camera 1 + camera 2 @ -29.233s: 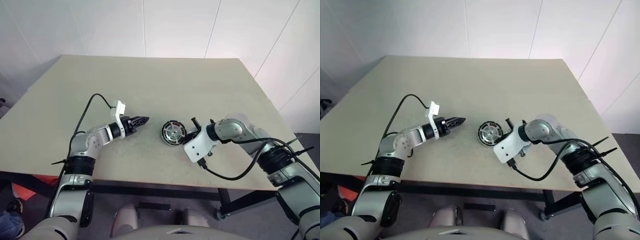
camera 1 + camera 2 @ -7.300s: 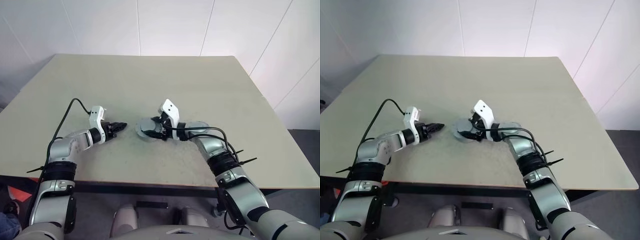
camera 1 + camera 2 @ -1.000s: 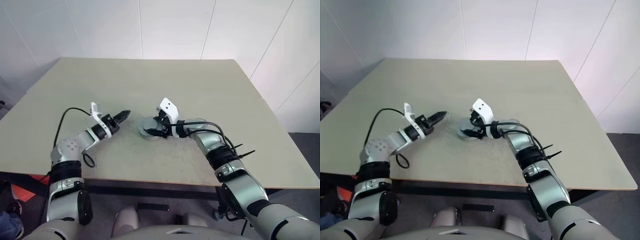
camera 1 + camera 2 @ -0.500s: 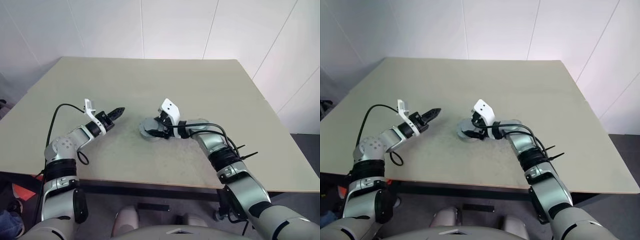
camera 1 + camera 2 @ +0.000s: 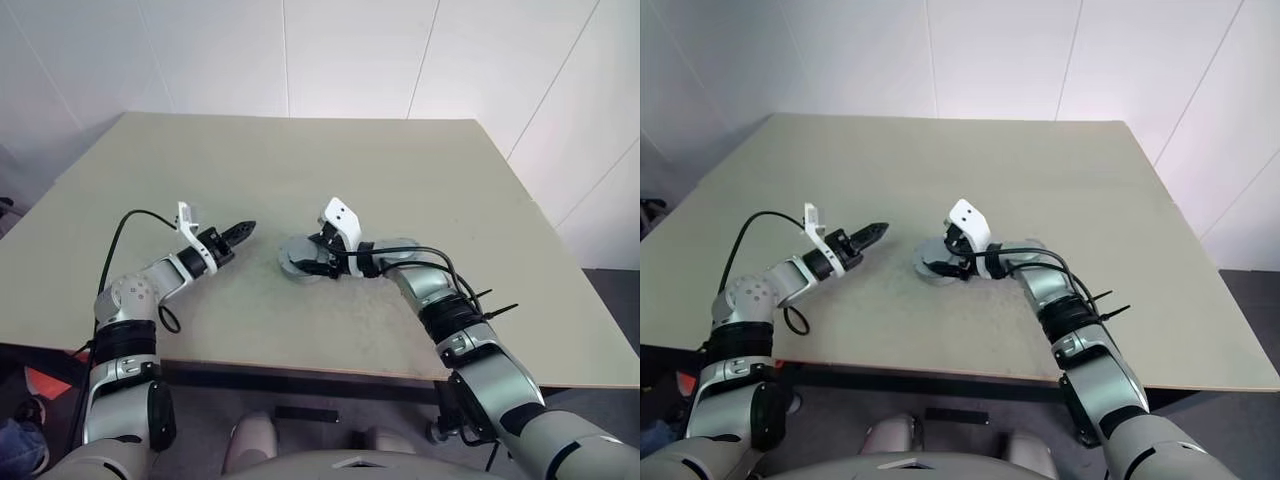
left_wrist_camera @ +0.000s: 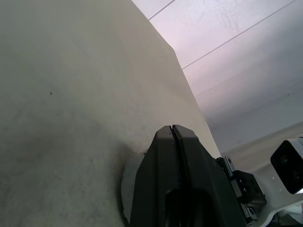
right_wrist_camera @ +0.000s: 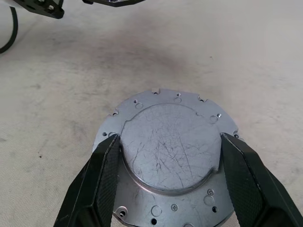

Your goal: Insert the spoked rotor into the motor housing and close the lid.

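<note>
Two black fingers of the right end effector [image 7: 165, 184] are standing wide apart, one on each side of a round grey metal assembly [image 7: 169, 158] resting on the desk [image 5: 420, 180]; whether they are pressing its rim or just bracketing it I cannot tell. Seen from the right wrist, the part is showing a scratched, raised grey disc seated on a wider flange with small holes, which I am reading as the lid [image 7: 171, 145] sitting on the motor housing [image 7: 142, 215]. No windings and no spoked rotor are showing, so the rotor is probably inside already. Left end effector [image 5: 241, 230] is pinched fully shut, holding nothing, hovering over the desk near the assembly's left side. Judging the step in hand as seating or checking the lid. Next move is calling for confirming the lid lies flat and centred, then letting go without nudging it.
</note>
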You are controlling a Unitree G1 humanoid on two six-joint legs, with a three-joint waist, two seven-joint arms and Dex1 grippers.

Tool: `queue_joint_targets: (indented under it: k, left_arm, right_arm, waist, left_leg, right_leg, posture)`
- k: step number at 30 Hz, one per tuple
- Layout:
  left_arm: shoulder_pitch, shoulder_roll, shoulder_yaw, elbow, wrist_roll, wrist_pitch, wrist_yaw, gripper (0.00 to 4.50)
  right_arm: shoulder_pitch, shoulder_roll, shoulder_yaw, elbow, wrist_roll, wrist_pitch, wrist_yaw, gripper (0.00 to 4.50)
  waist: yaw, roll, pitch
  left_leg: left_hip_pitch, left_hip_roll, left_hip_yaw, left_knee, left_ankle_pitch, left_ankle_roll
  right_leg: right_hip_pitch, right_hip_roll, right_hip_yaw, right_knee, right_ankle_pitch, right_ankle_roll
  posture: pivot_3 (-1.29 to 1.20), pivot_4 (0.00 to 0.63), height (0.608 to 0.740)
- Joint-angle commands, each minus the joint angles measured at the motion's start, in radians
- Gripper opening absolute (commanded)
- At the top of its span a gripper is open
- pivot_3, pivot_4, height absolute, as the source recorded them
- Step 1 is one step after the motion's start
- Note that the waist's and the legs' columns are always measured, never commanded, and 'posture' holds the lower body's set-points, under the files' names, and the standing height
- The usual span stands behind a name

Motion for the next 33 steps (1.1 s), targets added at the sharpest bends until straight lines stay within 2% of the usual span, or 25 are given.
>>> queue_joint_targets:
  k: [1,7,9,11,14,18,27,33]
  left_arm:
    - [-0.008,0.013,-0.004,-0.047,-0.006,-0.006,-0.012,0.05]
    - [-0.002,0.012,-0.010,-0.050,-0.004,-0.008,-0.015,0.05]
    - [-0.004,0.014,-0.013,-0.046,-0.001,-0.011,-0.021,0.05]
    - [-0.008,0.015,-0.014,-0.040,0.003,-0.014,-0.025,0.05]
    - [-0.015,0.017,-0.015,-0.032,0.009,-0.017,-0.028,0.05]
    - [-0.018,0.019,-0.014,-0.026,0.017,-0.019,-0.031,0.05]
    - [-0.013,0.017,-0.014,-0.030,0.025,-0.018,-0.036,0.05]
    - [-0.011,0.011,-0.020,-0.035,0.028,-0.017,-0.036,0.05]
  right_arm:
    - [0.056,-0.051,-0.016,0.090,-0.046,0.030,-0.038,3.19]
    - [0.091,-0.044,-0.077,-0.044,0.049,0.026,0.041,3.19]
    - [0.103,-0.034,-0.098,-0.090,0.091,0.034,0.068,3.19]
    - [0.108,-0.028,-0.109,-0.111,0.109,0.037,0.078,3.19]
    - [0.110,-0.022,-0.114,-0.116,0.116,0.029,0.082,3.19]
    - [0.114,-0.020,-0.113,-0.128,0.121,0.024,0.085,3.19]
    - [0.142,-0.051,-0.102,-0.211,0.125,-0.002,0.133,3.19]
    - [0.139,-0.064,-0.093,-0.217,0.096,-0.016,0.109,3.19]
  waist:
    - [0.003,0.000,0.000]
    - [0.018,0.000,0.000]
    - [0.022,-0.001,0.000]
    - [0.021,-0.001,0.000]
    - [0.018,-0.002,0.000]
    - [0.008,-0.002,0.000]
    - [0.006,-0.002,0.000]
    - [0.005,-0.002,0.000]
  left_leg:
    - [0.000,0.000,0.000,0.000,0.000,0.000]
    - [-0.007,0.000,0.002,0.001,0.000,0.000]
    - [-0.008,0.000,0.003,0.002,0.002,0.003]
    - [-0.011,0.001,0.003,0.003,0.003,0.005]
    - [-0.026,0.002,0.001,0.009,0.002,0.007]
    - [-0.034,0.002,-0.001,0.012,0.001,0.009]
    - [-0.034,0.003,-0.002,0.019,0.000,0.010]
    - [-0.035,0.004,-0.002,0.026,-0.001,0.012]
  right_leg:
    - [0.000,0.000,0.000,0.000,0.000,0.000]
    - [0.000,-0.001,0.001,-0.001,0.000,0.000]
    - [0.000,0.000,0.001,-0.001,0.004,-0.006]
    - [-0.001,0.000,0.000,0.000,0.005,-0.007]
    - [-0.012,0.002,-0.003,0.001,0.008,-0.003]
    - [-0.018,0.002,-0.004,0.001,0.009,-0.003]
    - [-0.014,0.002,-0.005,0.001,0.008,-0.004]
    - [-0.013,0.002,-0.005,0.004,0.007,-0.005]
  posture:
    - [0.00,0.000,0.740]
    - [0.00,0.000,0.740]
    - [0.00,0.000,0.740]
    - [0.00,0.000,0.740]
    - [0.00,0.000,0.740]
    - [0.00,0.000,0.740]
    - [0.00,0.000,0.740]
    - [0.00,0.000,0.740]
